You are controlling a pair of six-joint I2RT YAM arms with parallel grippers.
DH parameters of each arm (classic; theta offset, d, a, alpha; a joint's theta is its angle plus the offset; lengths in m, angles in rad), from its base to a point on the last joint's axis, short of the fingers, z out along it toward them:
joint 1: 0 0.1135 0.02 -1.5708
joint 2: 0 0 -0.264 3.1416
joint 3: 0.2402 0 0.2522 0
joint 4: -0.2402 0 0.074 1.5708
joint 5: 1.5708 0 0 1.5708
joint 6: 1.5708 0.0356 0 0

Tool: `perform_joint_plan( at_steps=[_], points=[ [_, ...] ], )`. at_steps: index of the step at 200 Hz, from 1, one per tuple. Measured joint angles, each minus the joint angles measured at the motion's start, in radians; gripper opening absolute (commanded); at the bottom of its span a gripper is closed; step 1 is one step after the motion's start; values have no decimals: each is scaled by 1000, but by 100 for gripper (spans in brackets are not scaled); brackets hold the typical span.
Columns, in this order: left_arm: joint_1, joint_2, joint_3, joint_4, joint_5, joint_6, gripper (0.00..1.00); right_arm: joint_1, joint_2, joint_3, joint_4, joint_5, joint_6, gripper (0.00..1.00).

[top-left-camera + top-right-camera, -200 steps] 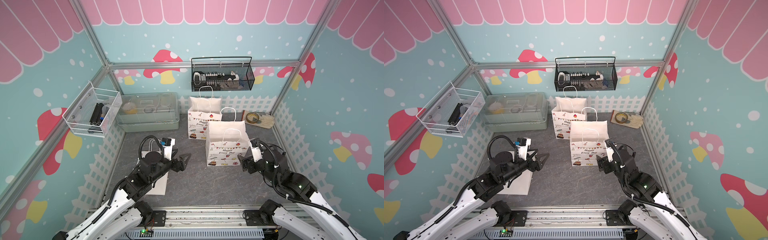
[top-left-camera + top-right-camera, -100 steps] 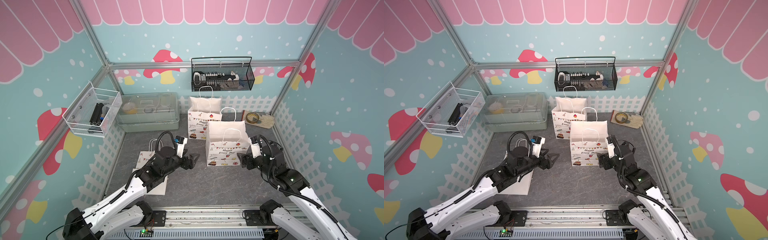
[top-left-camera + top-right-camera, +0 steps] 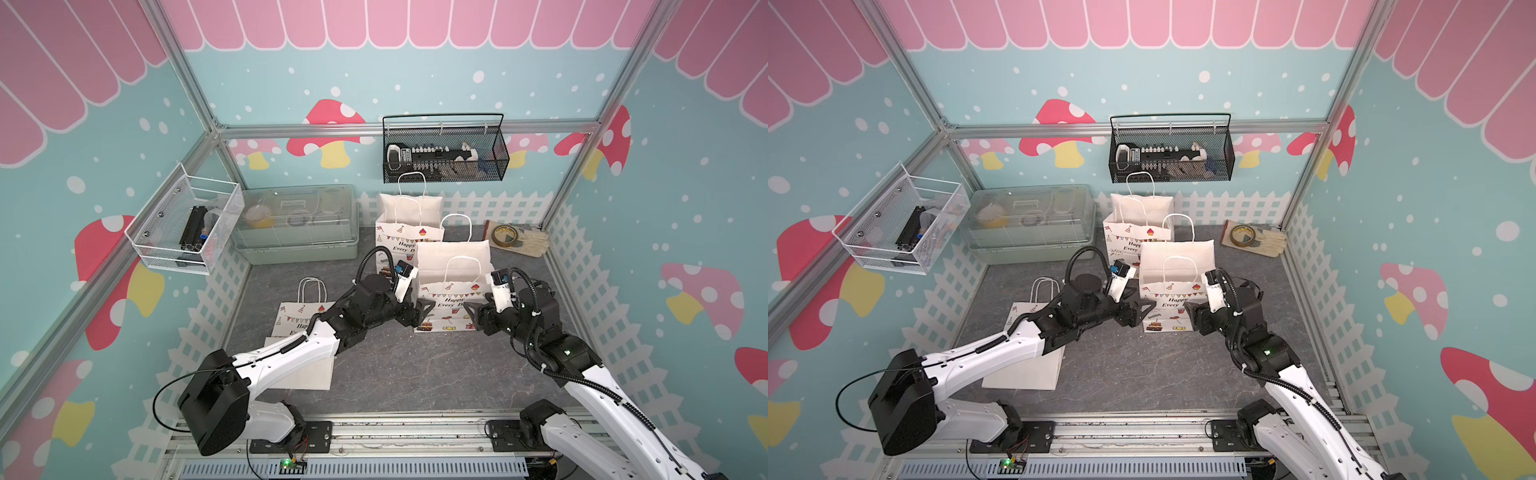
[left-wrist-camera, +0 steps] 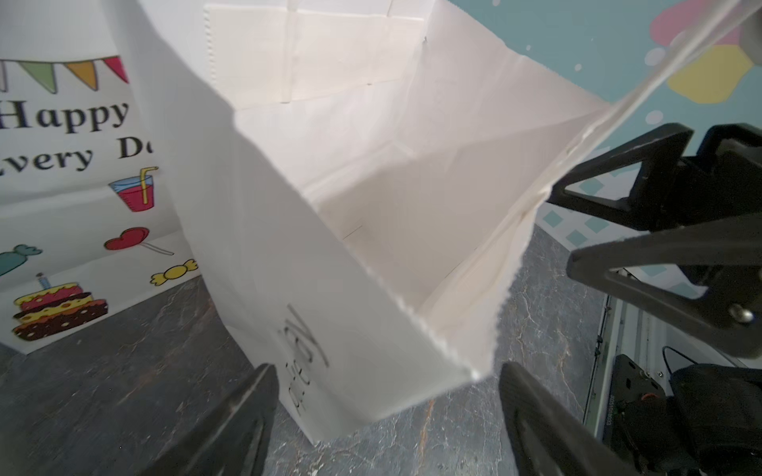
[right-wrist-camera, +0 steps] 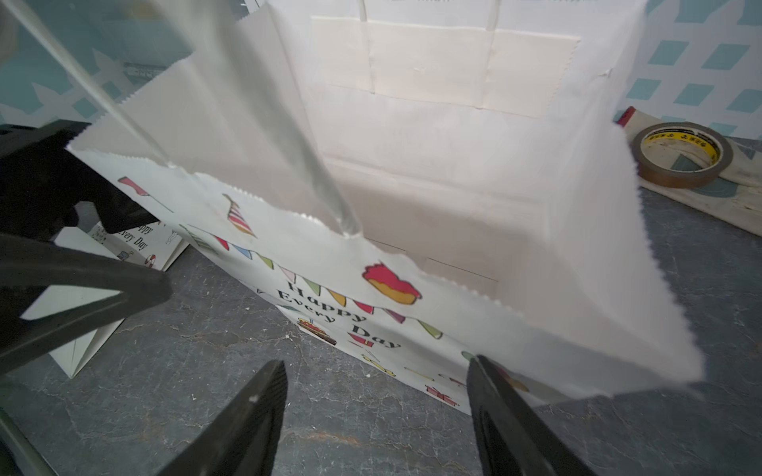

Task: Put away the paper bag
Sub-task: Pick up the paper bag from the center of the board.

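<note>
A white paper bag point(image 3: 453, 266) printed "Happy Every Day" stands open and upright mid-table in both top views point(image 3: 1173, 270). My left gripper point(image 3: 422, 309) is open at its front left corner. In the left wrist view that corner of the bag point(image 4: 371, 185) sits between the spread tips of the left gripper point(image 4: 387, 371), apart from both. My right gripper point(image 3: 473, 316) is open at the front right corner. In the right wrist view the right gripper point(image 5: 375, 366) has one finger in front of the bag's point(image 5: 433, 185) printed face and the other over the floor.
A second upright bag point(image 3: 409, 232) stands right behind the first. A flat folded bag point(image 3: 305, 316) lies under my left arm. A tape roll point(image 3: 504, 235) lies on a glove at the back right. A lidded green bin point(image 3: 297, 226), a black wire basket point(image 3: 444, 153) and a white wire basket point(image 3: 183, 228) line the walls.
My left arm has reached forward and right to the bag's front left corner. My right gripper has edged to the right corner and its jaws have narrowed somewhat.
</note>
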Motion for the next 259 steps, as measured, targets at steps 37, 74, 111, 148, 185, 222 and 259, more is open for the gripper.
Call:
perform_joint_plan(
  at_steps=[37, 74, 111, 148, 185, 222, 259],
  points=[
    [-13, 41, 19, 23, 24, 17, 84, 0, 11, -11, 23, -36, 0, 63],
    [-17, 54, 32, 34, 41, 24, 83, 0, 12, -22, 55, -71, 3, 60],
    [-28, 77, 57, 31, 40, 33, 82, 0, 17, -24, 73, -118, 15, 56],
    [-34, 68, 56, -11, -38, 48, 82, 0, -6, -27, 71, -125, 29, 64],
    [-34, -51, -11, -23, -146, 49, 82, 0, -74, -26, 1, -24, 52, 88],
    [-35, -171, -117, 21, -215, 47, 82, 0, -141, -18, -58, 78, 76, 97],
    [-35, -249, -216, 62, -270, 47, 82, -15, -133, 20, -77, 97, 86, 99]
  ],
)
